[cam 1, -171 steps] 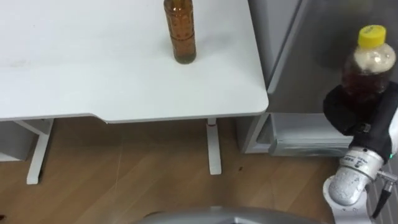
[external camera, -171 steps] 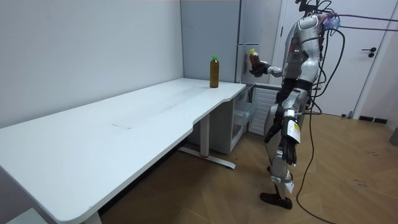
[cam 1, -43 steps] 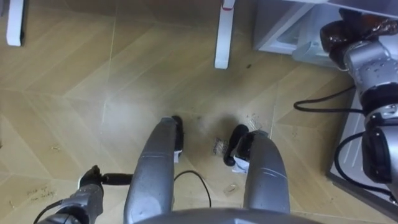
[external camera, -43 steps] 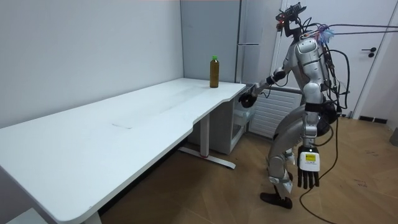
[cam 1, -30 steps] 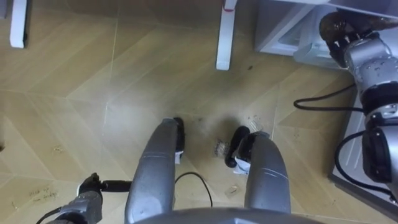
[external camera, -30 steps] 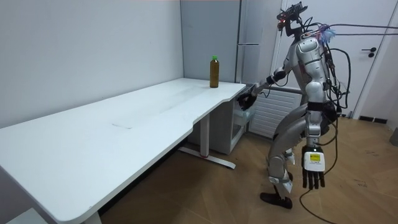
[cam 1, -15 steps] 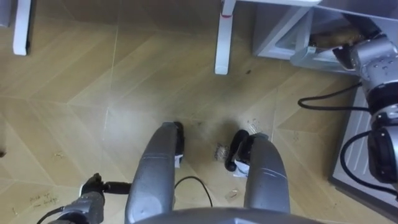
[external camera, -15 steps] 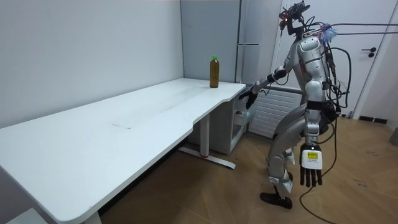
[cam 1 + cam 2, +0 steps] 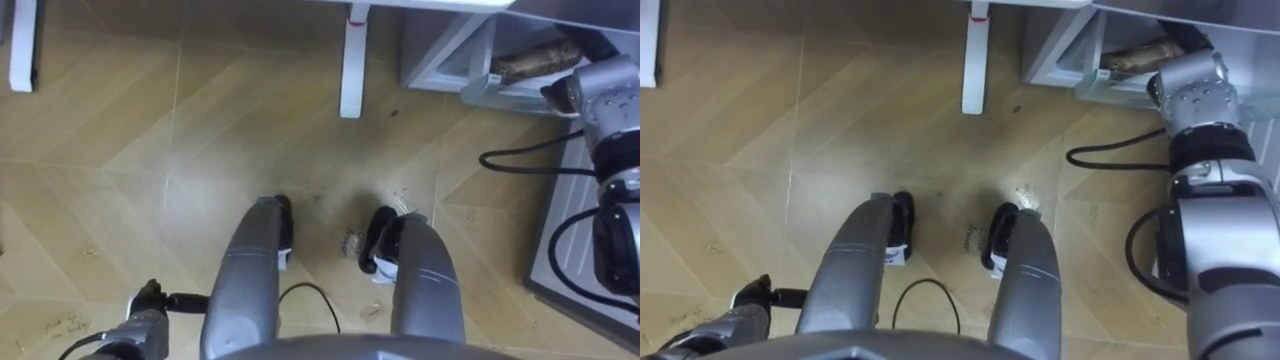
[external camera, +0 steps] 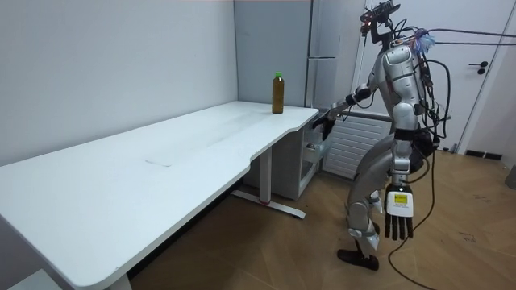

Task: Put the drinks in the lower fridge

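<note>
1. Wooden floor lies beneath me; a tall grey fridge (image 10: pixel 326 32) stands beside the white counter (image 10: pixel 201 137).
2. One brown plastic drink bottle (image 9: pixel 535 58) lies sideways in the fridge's lower compartment (image 9: pixel 480 55), where it belongs. The amber green-capped bottle (image 10: pixel 278 93) waits upright on the counter.
3. My right hand (image 10: pixel 324 126) reaches low towards that compartment; its grip is open. My left hand (image 10: pixel 397 211) hangs with straight fingers.

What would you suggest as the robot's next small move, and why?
Probably ease the right hand back out of the fridge: a bottle already lies inside, and the second bottle stands on the table. The left hand hangs open.
</note>
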`<state>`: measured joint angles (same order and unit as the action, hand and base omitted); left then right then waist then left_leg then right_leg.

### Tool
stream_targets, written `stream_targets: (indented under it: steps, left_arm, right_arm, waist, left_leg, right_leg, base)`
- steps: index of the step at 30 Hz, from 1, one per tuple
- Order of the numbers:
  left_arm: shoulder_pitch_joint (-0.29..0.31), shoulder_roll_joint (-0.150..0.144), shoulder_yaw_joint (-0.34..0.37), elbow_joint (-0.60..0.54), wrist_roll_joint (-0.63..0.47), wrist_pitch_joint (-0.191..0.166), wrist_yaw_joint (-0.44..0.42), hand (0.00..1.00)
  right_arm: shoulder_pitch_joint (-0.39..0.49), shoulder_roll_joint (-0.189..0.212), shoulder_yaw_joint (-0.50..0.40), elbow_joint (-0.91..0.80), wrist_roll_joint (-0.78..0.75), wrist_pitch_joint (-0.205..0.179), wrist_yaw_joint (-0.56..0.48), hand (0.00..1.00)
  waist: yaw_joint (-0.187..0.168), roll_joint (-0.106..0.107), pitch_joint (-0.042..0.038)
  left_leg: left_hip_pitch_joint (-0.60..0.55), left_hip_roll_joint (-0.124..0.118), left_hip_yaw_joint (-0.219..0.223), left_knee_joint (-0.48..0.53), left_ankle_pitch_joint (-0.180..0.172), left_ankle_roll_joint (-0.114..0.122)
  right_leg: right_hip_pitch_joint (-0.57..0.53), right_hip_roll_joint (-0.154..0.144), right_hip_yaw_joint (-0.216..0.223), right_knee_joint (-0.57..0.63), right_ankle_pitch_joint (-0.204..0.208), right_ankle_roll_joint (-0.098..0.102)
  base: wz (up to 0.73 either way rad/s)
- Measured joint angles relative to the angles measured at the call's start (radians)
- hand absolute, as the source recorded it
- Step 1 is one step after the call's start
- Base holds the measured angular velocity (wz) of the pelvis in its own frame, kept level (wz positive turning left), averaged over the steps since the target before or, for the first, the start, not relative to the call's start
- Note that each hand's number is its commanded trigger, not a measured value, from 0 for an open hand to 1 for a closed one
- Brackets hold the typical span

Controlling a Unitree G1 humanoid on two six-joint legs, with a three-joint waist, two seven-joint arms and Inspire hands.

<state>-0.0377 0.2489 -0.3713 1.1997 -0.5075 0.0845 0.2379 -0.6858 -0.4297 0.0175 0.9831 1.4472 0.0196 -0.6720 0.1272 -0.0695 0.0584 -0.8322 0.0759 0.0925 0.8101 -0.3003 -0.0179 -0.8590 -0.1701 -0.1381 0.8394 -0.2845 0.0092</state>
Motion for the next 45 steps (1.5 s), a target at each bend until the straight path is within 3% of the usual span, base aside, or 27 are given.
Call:
stream_targets:
  steps: [6,16,23,28,29,31,33,35,39,42,45]
  left_arm:
    - [0.001,-0.006,0.002,-0.003,0.002,-0.003,-0.009,0.00]
    - [0.004,0.004,0.092,-0.002,0.001,-0.013,-0.067,0.00]
    - [0.009,0.003,0.146,-0.002,0.059,-0.031,-0.120,0.00]
    - [0.039,0.000,0.196,-0.005,0.069,-0.033,-0.145,0.00]
    - [0.053,0.000,0.213,-0.003,0.068,-0.033,-0.147,0.00]
    - [0.074,0.000,0.240,-0.001,0.069,-0.033,-0.161,0.00]
    - [0.109,-0.003,0.275,-0.005,0.068,-0.033,-0.174,0.00]
    - [0.142,-0.005,0.280,-0.017,0.067,-0.034,-0.177,0.00]
    - [0.211,-0.031,0.304,-0.069,0.086,-0.041,-0.165,0.00]
    - [0.233,-0.063,0.339,-0.080,0.083,-0.044,-0.138,0.00]
    - [0.237,-0.073,0.348,-0.080,0.081,-0.044,-0.133,0.00]
  right_arm:
    - [0.030,0.001,0.000,0.054,0.012,0.000,0.075,0.00]
    - [0.125,0.003,-0.001,0.106,0.031,0.005,0.231,0.00]
    - [0.162,0.004,-0.003,0.195,0.002,0.027,0.345,0.00]
    - [0.254,0.014,-0.043,0.209,-0.007,0.026,0.438,0.00]
    - [0.280,0.018,-0.046,0.206,-0.016,0.026,0.447,0.00]
    - [0.329,0.019,-0.056,0.194,-0.031,0.025,0.470,0.00]
    - [0.406,0.039,-0.093,0.179,-0.033,0.022,0.510,0.00]
    - [0.455,0.058,-0.098,0.178,-0.034,0.021,0.540,0.00]
    - [0.593,0.108,-0.099,0.154,-0.047,0.014,0.590,0.00]
    - [0.660,0.165,-0.097,0.136,-0.062,-0.001,0.598,0.00]
    - [0.700,0.203,-0.096,0.137,-0.082,0.002,0.598,0.00]
  waist:
    - [0.007,0.023,0.0004]
    - [0.009,0.025,-0.0011]
    - [0.004,0.029,-0.0035]
    - [-0.009,0.034,-0.0156]
    - [-0.015,0.031,-0.0249]
    - [-0.017,0.031,-0.0344]
    - [-0.040,0.032,-0.0495]
    - [-0.046,0.029,-0.0563]
    - [-0.055,0.034,-0.0610]
    - [-0.067,0.041,-0.0594]
    - [-0.073,0.047,-0.0574]
  left_leg:
    - [0.090,0.000,0.010,-0.055,0.001,-0.001]
    - [0.230,-0.002,0.019,-0.132,0.001,-0.002]
    - [0.354,-0.010,0.029,-0.212,0.006,0.002]
    - [0.470,-0.020,0.030,-0.287,0.010,0.005]
    - [0.501,-0.021,0.034,-0.304,0.011,0.005]
    - [0.559,-0.019,0.035,-0.333,0.012,0.003]
    - [0.640,-0.016,0.030,-0.374,0.015,-0.002]
    - [0.705,-0.016,0.031,-0.416,0.018,-0.008]
    - [0.809,-0.013,0.033,-0.474,0.020,-0.011]
    - [0.846,-0.013,0.036,-0.500,0.021,-0.012]
    - [0.861,-0.013,0.038,-0.520,0.021,-0.013]
  right_leg:
    - [0.087,0.004,-0.003,-0.049,0.002,0.005]
    - [0.226,0.003,-0.016,-0.123,0.003,0.011]
    - [0.353,0.007,-0.020,-0.213,0.017,0.031]
    - [0.471,0.008,-0.032,-0.285,0.027,0.044]
    - [0.501,0.008,-0.034,-0.303,0.028,0.046]
    - [0.559,0.015,-0.039,-0.334,0.031,0.051]
    - [0.660,0.025,-0.063,-0.398,0.034,0.054]
    - [0.722,0.035,-0.063,-0.440,0.040,0.056]
    - [0.836,0.048,-0.072,-0.516,0.054,0.063]
    - [0.878,0.054,-0.072,-0.543,0.058,0.065]
    - [0.890,0.055,-0.071,-0.551,0.062,0.067]
  base:
    - [-0.02]
    - [-0.01]
    - [-0.02]
    - [0.01]
    - [-0.04]
    - [-0.03]
    - [0.13]
    - [0.04]
    - [0.01]
    - [-0.01]
    - [0.00]
